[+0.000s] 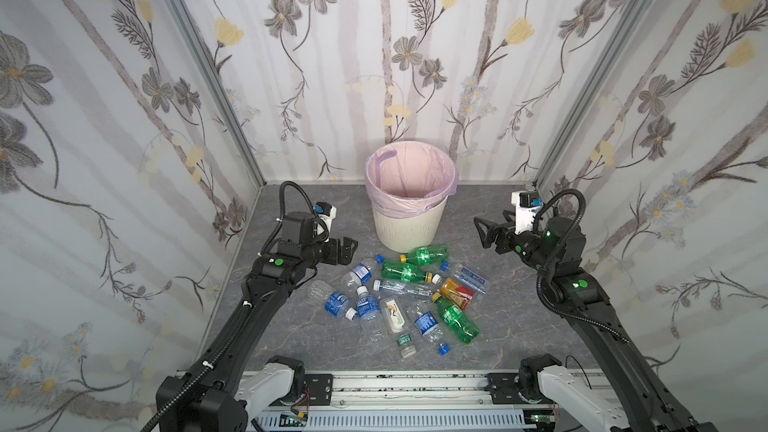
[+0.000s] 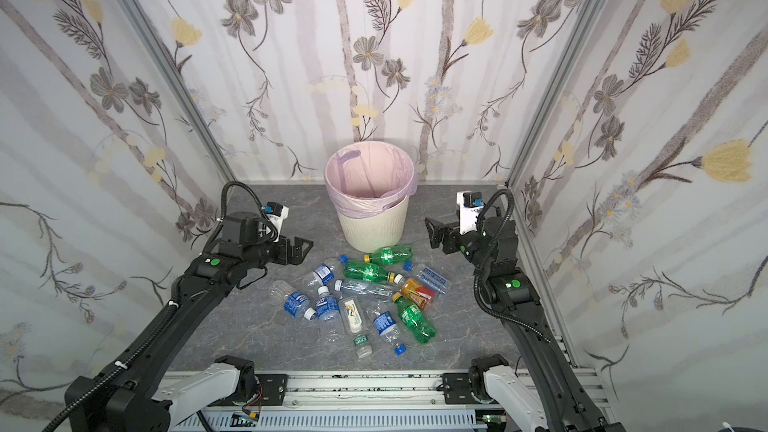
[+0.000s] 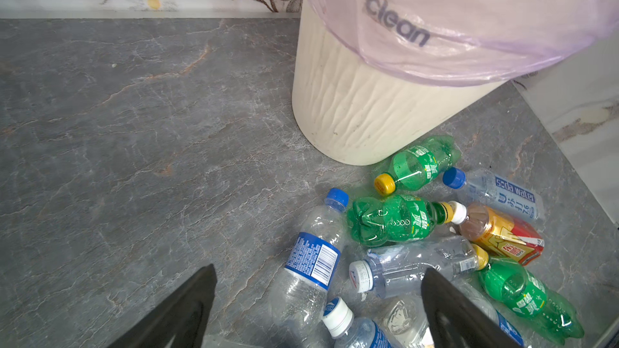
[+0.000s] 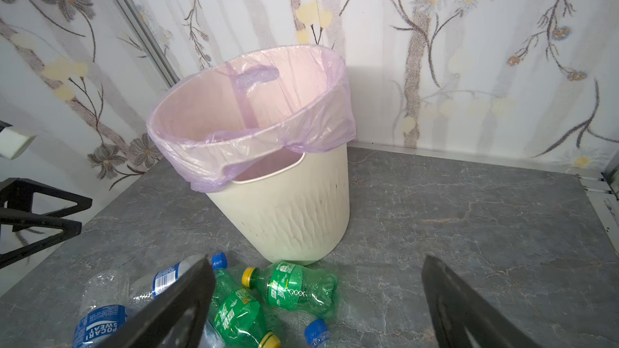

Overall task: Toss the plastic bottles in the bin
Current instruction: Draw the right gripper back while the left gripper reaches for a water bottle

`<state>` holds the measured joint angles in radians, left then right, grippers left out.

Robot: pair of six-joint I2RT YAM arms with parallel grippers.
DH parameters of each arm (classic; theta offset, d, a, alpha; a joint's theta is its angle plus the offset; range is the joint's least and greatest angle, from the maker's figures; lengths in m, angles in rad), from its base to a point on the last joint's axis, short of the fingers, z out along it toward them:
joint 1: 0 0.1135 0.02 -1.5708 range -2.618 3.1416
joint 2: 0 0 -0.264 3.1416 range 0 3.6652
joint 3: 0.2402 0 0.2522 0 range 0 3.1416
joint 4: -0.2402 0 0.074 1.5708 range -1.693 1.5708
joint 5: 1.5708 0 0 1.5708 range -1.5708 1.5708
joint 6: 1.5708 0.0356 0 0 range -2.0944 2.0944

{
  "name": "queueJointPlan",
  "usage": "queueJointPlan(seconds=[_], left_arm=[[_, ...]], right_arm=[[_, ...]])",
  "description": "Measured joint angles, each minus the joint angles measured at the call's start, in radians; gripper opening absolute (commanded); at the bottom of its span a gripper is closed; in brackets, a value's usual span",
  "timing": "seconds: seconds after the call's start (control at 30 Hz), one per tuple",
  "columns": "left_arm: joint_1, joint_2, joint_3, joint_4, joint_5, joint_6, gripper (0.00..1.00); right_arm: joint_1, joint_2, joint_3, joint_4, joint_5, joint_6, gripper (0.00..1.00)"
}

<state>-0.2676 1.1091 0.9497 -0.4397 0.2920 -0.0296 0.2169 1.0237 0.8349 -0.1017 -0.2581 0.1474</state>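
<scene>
In both top views the bin (image 1: 409, 228) stands upright at the back middle of the grey desk (image 1: 519, 317), close to the rear wall. A pink bag (image 1: 409, 168) is folded over its rim. The bottles (image 1: 405, 289) lie in a loose heap on the desk just in front of the bin. A green bottle (image 1: 424, 255) at the back of the heap lies right at the bin's base, and an orange bottle (image 1: 457, 292) lies on the heap's right side. The left end effector (image 1: 350, 249) hangs just left of the heap's back edge, jaws wide and empty. The right end effector (image 2: 432, 232) hangs right of the bin, pointing towards it, jaws wide and empty too.

In the left wrist view the left end effector (image 3: 318, 269) shows two dark jaws set far apart above the desk (image 3: 134, 128). A clear bottle (image 3: 311, 262) with a blue label lies on the desk between them, not gripped. Beyond it the green bottle (image 3: 418, 165) lies against the foot of the bin (image 3: 351, 105), whose bag (image 3: 469, 28) is printed "clean".

In the right wrist view the right end effector (image 4: 318, 262) is spread wide with nothing held. The bin (image 4: 288, 222) stands straight ahead, and the green bottle (image 4: 294, 291) lies at its foot. The left end effector (image 4: 82, 215) shows at the edge, open.
</scene>
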Motion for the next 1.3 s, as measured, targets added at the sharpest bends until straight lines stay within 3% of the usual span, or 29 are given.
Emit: queueJointPlan(seconds=[0.27, 0.5, 1.3], left_arm=[[-0.070, 0.124, 0.010, -0.034, -0.063, 0.046, 0.86], [-0.119, 0.253, 0.015, -0.043, -0.112, 0.045, 0.85], [-0.164, 0.592, 0.098, -0.035, -0.121, 0.019, 0.70]], right_arm=[[-0.018, -0.088, -0.071, -0.007, 0.019, -0.011, 0.99], [-0.023, -0.089, -0.071, -0.004, 0.028, -0.026, 0.99], [-0.034, -0.122, -0.143, 0.016, 0.027, -0.052, 0.98]])
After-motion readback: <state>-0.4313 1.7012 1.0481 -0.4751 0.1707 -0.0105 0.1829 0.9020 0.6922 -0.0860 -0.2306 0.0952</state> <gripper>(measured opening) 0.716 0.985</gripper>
